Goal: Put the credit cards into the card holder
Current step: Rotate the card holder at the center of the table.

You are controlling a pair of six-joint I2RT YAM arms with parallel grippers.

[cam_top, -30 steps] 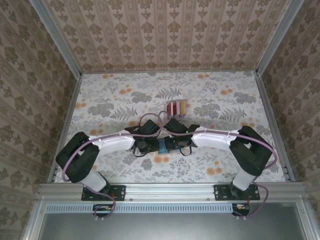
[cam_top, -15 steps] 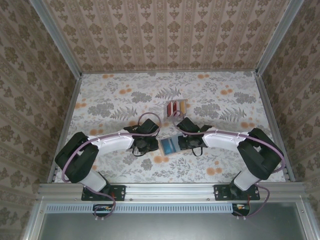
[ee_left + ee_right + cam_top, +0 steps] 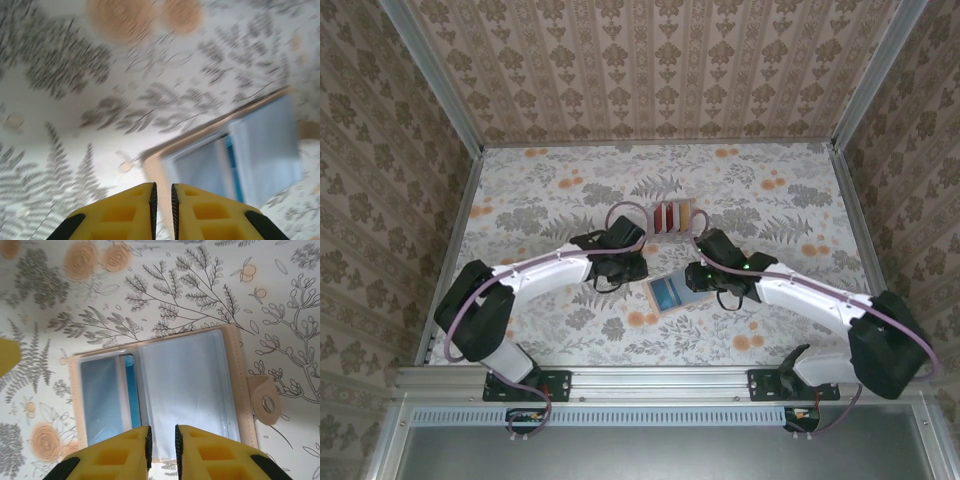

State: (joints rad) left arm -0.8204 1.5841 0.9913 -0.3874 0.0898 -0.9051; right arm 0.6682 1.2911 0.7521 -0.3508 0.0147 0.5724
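left fingers [image 3: 134, 201]: nearly together, empty
right fingers [image 3: 125, 444]: same
card holder [image 3: 180, 385]: open flat, just ahead of right fingers
credit cards [image 3: 672, 214]: upright, beyond both fingers — light, stiff, slick; likely pinch top edge

Reaching forward and inward with left arm [image 3: 540, 272] and right arm [image 3: 810, 295], forearms converging, wrists low and apart. Holding yellow fingers of left gripper [image 3: 162, 186] almost together, empty; showing a slightly wider slit at right gripper [image 3: 161, 429], also empty.

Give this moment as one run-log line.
pinkish-tan leather-like folding card holder: open, flat | thin blue plastic card: in one pocket | left tool: shut, empty | right tool: shut, empty
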